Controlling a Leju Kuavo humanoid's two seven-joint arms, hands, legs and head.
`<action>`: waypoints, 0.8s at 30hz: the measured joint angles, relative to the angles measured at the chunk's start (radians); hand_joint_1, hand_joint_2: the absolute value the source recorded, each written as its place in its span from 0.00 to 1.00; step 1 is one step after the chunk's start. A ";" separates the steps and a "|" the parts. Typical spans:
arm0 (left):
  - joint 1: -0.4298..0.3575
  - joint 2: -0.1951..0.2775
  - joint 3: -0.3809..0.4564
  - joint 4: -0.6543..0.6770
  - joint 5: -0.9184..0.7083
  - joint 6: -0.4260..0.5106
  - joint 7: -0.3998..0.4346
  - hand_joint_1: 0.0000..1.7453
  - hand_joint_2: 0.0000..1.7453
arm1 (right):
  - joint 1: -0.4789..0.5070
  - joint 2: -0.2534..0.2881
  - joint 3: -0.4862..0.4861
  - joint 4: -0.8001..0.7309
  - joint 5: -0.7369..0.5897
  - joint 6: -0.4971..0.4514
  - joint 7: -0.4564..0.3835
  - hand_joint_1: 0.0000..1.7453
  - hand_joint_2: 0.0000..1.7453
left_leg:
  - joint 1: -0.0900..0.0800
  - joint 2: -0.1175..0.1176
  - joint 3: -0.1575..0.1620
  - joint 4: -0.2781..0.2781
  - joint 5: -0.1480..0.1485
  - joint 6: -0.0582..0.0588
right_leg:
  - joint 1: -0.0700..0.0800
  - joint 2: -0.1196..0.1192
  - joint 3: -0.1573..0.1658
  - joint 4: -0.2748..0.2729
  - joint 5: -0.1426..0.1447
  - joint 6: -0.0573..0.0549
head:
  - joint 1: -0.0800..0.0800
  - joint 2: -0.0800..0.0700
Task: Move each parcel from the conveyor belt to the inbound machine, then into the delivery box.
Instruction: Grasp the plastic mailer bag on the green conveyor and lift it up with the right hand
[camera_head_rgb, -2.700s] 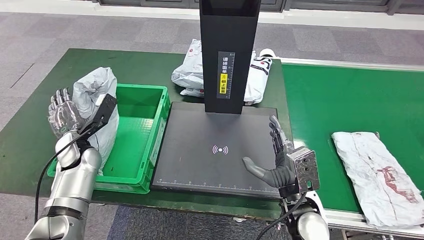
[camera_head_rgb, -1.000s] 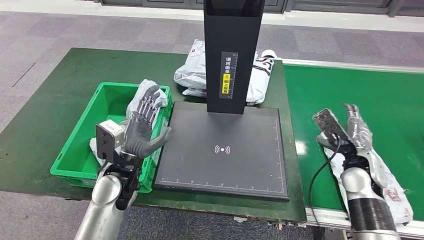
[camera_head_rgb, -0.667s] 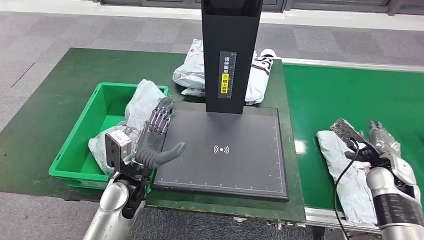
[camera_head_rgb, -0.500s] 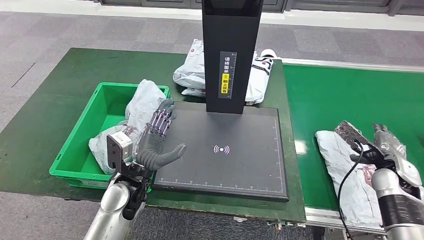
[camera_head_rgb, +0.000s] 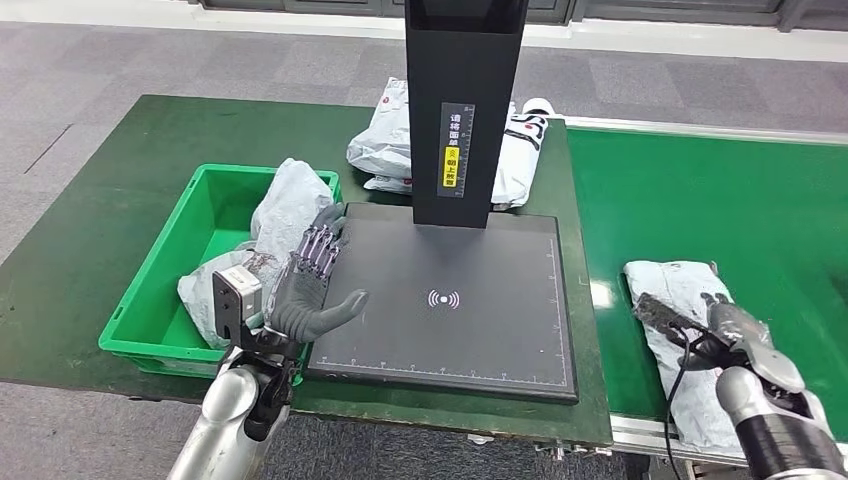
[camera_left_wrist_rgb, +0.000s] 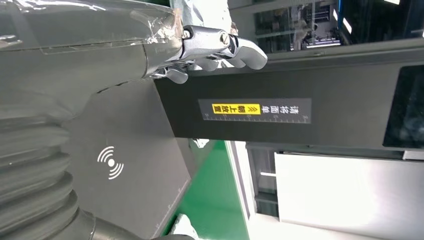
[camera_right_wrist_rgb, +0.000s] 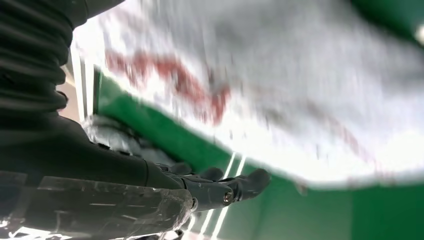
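Observation:
A white parcel (camera_head_rgb: 668, 290) with red print lies on the green conveyor belt (camera_head_rgb: 700, 190) at the right. My right hand (camera_head_rgb: 735, 328) is low over the parcel's near part. In the right wrist view its fingers (camera_right_wrist_rgb: 225, 187) reach out straight below the blurred parcel (camera_right_wrist_rgb: 280, 90), with nothing gripped. My left hand (camera_head_rgb: 305, 285) hovers with fingers spread over the left edge of the black inbound machine plate (camera_head_rgb: 470, 330). Beside it, a grey parcel (camera_head_rgb: 285, 210) leans in the green delivery box (camera_head_rgb: 160, 275). The left wrist view shows the fingers (camera_left_wrist_rgb: 220, 45) before the machine's tower (camera_left_wrist_rgb: 250, 112).
The black tower (camera_head_rgb: 460, 100) rises at the back of the plate. Two more parcels lie behind it, one to the left (camera_head_rgb: 383, 145) and one to the right (camera_head_rgb: 520, 150). The dark green table (camera_head_rgb: 100, 180) surrounds the box.
My right hand has dropped lower and nearer onto the white parcel. The left hand has moved to the plate's left edge, the grey parcel resting in the box.

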 joint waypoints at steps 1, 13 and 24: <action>0.000 0.001 0.002 0.003 0.000 0.001 -0.001 0.00 1.00 | 0.014 0.007 0.003 0.000 -0.001 -0.005 0.005 0.00 1.00 | 0.000 0.000 0.000 0.000 0.000 0.000 | 0.000 0.000 0.000 0.000 0.000 0.000 | 0.000 0.000; 0.016 -0.003 0.039 0.008 -0.032 0.015 0.014 0.00 1.00 | 0.146 0.115 0.004 -0.034 0.038 -0.029 0.059 0.00 1.00 | 0.002 0.003 0.003 0.000 -0.001 -0.001 | 0.002 0.004 0.001 -0.001 -0.001 0.000 | 0.000 0.000; 0.034 -0.014 0.069 0.007 -0.049 0.039 0.026 0.00 1.00 | 0.197 0.207 -0.073 -0.086 0.163 -0.010 0.093 0.22 1.00 | 0.002 0.006 0.009 0.000 -0.003 -0.001 | 0.003 0.005 0.007 -0.001 -0.001 -0.001 | 0.000 0.000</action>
